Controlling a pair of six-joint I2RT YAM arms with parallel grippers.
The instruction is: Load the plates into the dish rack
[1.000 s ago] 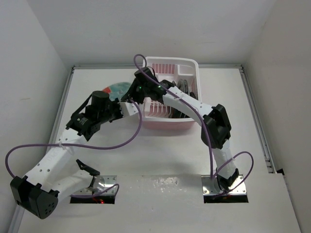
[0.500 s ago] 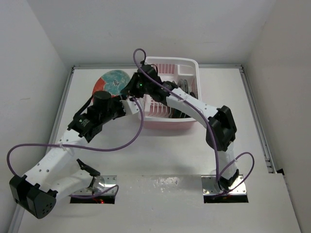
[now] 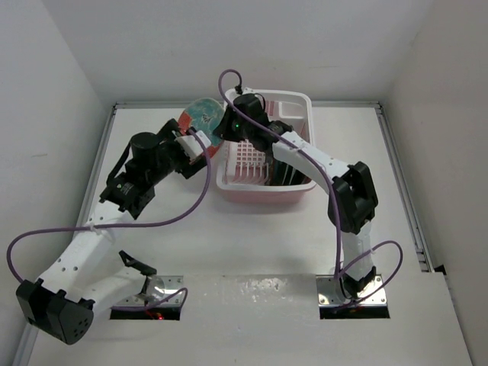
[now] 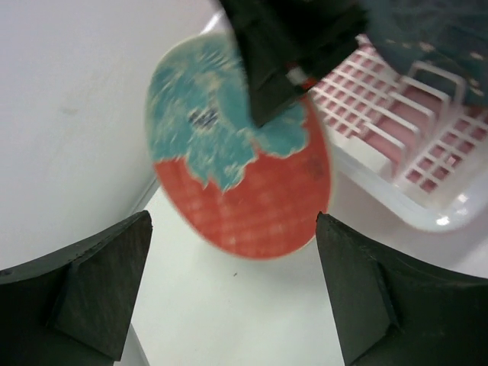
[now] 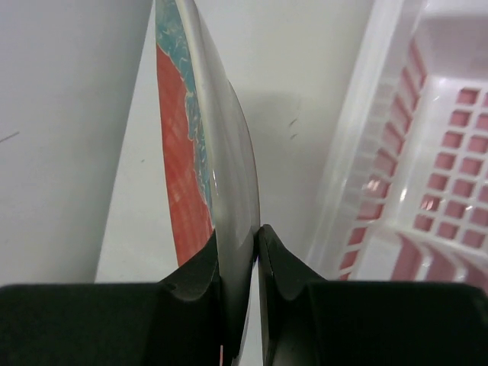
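The red plate with a pale blue centre (image 3: 202,116) hangs on edge just left of the pink-and-white dish rack (image 3: 263,195). My right gripper (image 5: 238,244) is shut on its rim, one finger on each face (image 3: 223,126). In the left wrist view the plate (image 4: 244,183) faces me, and my left gripper (image 4: 232,229) stands open below it, fingers (image 4: 99,290) wide apart and touching nothing. From above, the left gripper (image 3: 197,146) sits just in front of the plate. Dark plates (image 3: 288,172) stand upright in the rack's right half.
The rack's left rim (image 5: 358,175) runs close beside the held plate. Its slotted pink floor (image 4: 396,130) shows to the right. The left wall (image 3: 76,114) and back wall close in the table's far left corner. Purple cables loop over both arms.
My left gripper has opened and let go of the red plate. The right gripper has carried the plate back and right, up beside the rack's left rim.
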